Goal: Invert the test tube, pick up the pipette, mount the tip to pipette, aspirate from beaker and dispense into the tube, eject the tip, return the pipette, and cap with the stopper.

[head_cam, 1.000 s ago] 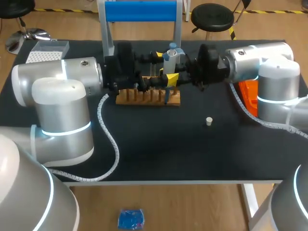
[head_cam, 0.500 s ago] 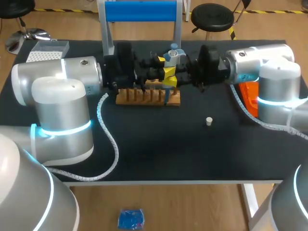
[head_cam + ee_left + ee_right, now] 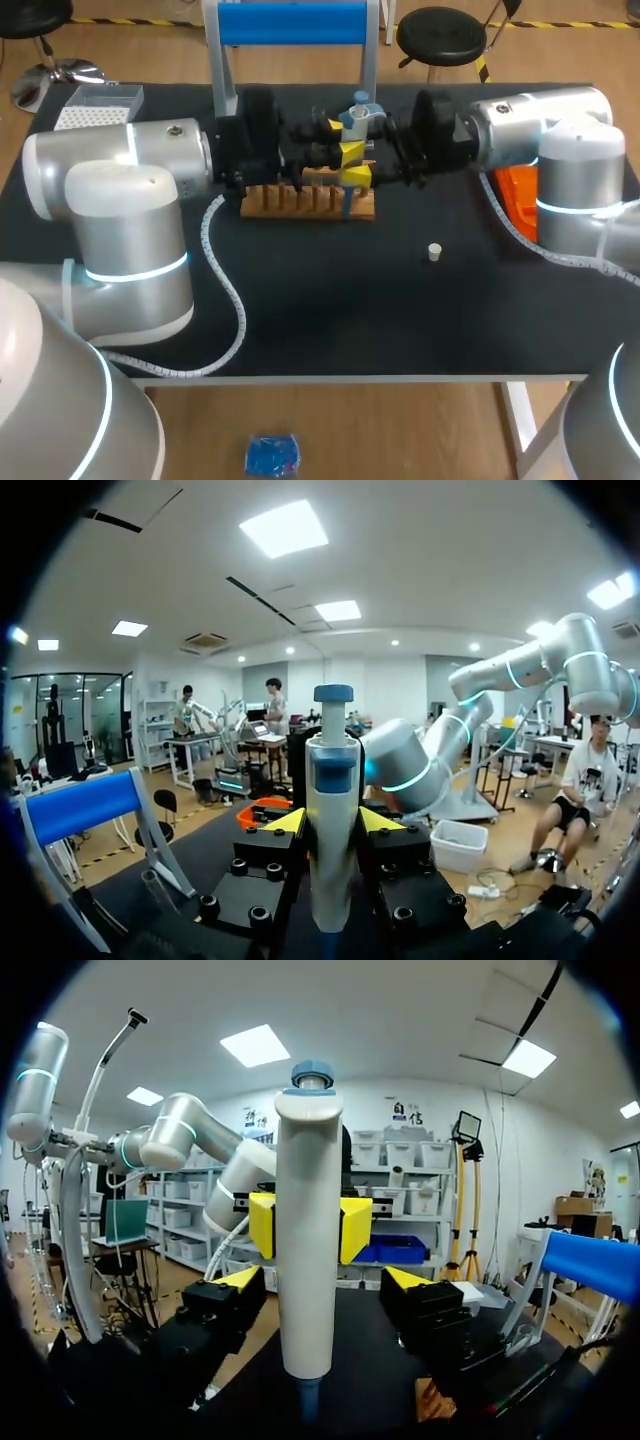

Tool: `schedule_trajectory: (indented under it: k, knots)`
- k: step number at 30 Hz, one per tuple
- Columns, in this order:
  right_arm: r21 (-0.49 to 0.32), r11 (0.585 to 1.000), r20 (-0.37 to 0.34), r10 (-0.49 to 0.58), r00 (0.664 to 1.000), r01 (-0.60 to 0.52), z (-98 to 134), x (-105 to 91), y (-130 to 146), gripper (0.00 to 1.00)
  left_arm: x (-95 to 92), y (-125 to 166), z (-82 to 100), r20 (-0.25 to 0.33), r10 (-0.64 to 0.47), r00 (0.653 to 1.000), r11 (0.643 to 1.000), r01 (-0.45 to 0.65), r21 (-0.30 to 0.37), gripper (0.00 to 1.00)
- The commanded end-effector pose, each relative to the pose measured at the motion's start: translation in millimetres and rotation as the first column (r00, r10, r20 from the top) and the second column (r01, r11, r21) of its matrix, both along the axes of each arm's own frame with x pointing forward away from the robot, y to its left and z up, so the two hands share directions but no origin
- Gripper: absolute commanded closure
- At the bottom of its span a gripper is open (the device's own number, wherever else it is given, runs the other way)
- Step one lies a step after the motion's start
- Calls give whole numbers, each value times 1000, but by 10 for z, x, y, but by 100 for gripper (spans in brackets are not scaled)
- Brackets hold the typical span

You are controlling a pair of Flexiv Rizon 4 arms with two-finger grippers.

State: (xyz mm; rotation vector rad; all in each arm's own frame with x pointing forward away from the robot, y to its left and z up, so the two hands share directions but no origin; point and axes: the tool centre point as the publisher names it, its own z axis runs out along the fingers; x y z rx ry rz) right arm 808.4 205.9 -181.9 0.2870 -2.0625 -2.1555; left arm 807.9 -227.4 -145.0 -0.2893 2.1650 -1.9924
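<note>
The white pipette [image 3: 355, 118] with its blue top stands upright above the wooden rack [image 3: 300, 200], between both arms. My left gripper [image 3: 343, 140] is shut on its body; in the left wrist view both yellow tips of the gripper [image 3: 332, 822] press the pipette [image 3: 332, 830] from two sides. My right gripper [image 3: 359, 150] is open around the same pipette [image 3: 307, 1250]: in the right wrist view the gripper [image 3: 325, 1278] has its tips standing clear of the barrel on either side. A small white stopper [image 3: 434, 252] lies on the black table to the right of the rack.
A tip box [image 3: 97, 106] sits at the back left corner. A blue-topped stand [image 3: 290, 24] rises behind the rack. An orange object [image 3: 518, 195] lies under my right arm. A coiled cable [image 3: 225, 280] trails from my left arm.
My left gripper closed on the pipette that the right gripper was holding. The right gripper then opened and let go; the pipette stays in place.
</note>
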Motion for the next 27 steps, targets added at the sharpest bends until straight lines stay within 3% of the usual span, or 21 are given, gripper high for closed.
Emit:
schedule_trajectory:
  k: [1,14,17,21,23,26,27]
  knots:
    - [-7,1000,-5,6,1000,-6,38,19,-121,0,-18,17,9,-2,4,1000,1000,-4,2,100]
    - [-13,995,28,-100,995,101,232,281,-715,0,12,-12,7,-8,6,1000,1000,-6,8,100]
    - [-40,987,46,-156,987,158,267,462,-882,0,24,-24,6,-8,5,1000,1000,-5,7,100]
    - [-137,958,62,-247,967,254,298,752,-1027,0,42,-33,2,-8,5,1000,1000,-5,6,100]
    - [-222,927,67,-296,953,304,299,931,-1045,0,48,-33,0,-9,8,1000,1000,-8,8,100]
    - [-282,891,57,-355,933,356,319,1174,-1038,0,53,-29,1,-8,12,1000,1000,-12,10,100]
    - [-270,890,52,-367,929,366,341,1267,-1027,0,53,-23,3,-8,14,1000,1000,-14,9,100]
